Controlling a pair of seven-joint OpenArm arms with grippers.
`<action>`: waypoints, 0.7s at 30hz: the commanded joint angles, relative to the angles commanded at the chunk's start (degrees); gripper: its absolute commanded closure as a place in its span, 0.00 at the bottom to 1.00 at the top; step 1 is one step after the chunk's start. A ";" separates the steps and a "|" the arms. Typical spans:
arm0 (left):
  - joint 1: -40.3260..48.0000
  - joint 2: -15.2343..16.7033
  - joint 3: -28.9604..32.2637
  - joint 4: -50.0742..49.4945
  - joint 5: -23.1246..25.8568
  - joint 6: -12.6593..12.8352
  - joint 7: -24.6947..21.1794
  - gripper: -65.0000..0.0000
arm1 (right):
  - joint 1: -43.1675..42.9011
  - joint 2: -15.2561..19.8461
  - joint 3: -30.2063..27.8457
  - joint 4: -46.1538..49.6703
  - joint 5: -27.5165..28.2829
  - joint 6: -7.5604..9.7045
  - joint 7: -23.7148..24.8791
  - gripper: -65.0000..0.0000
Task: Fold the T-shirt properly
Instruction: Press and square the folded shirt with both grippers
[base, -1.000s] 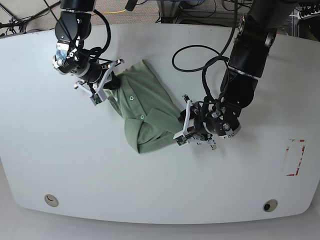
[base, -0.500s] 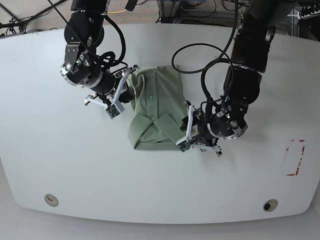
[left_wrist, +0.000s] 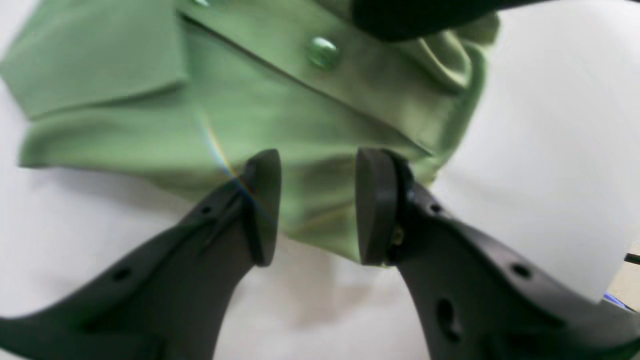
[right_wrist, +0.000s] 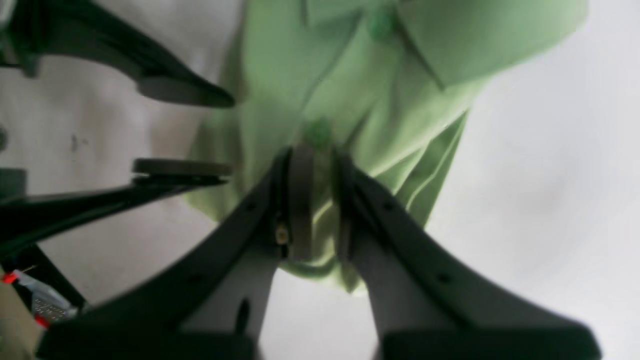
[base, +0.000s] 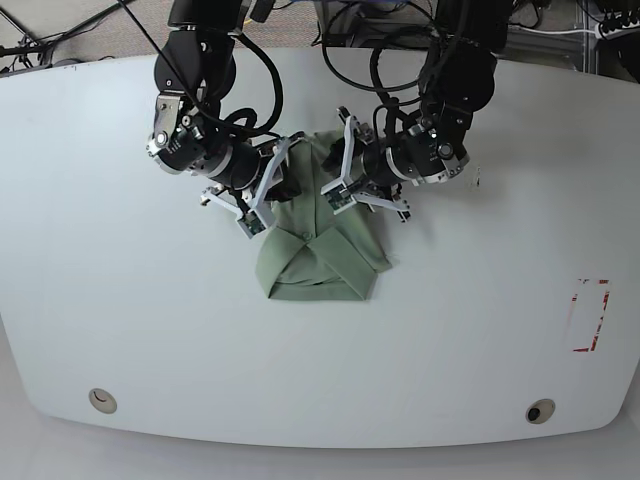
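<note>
**Both grippers at the far end of the shirt**

On the left, the right gripper (base: 268, 192) is pinched tight on the far edge of the T-shirt (base: 318, 250), which lies mid-table (base: 120, 300) with its collar toward the near side. On the right, the left gripper (base: 345, 180) stands spread, fabric between its pads (left_wrist: 262, 205) but ungripped. No readable writing shows.
</note>
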 joint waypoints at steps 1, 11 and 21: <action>0.00 0.00 0.00 -1.67 0.00 0.00 -0.09 0.64 | 0.26 0.18 0.00 -1.67 0.00 0.00 1.58 0.90; -0.18 -1.76 0.09 -10.11 -0.09 0.00 -0.18 0.64 | 0.70 7.56 0.35 -5.71 -0.09 1.19 3.87 0.91; -0.18 -3.16 0.09 -8.70 -0.35 0.00 -0.18 0.64 | 0.70 11.96 5.36 -5.45 -0.09 1.19 3.87 0.91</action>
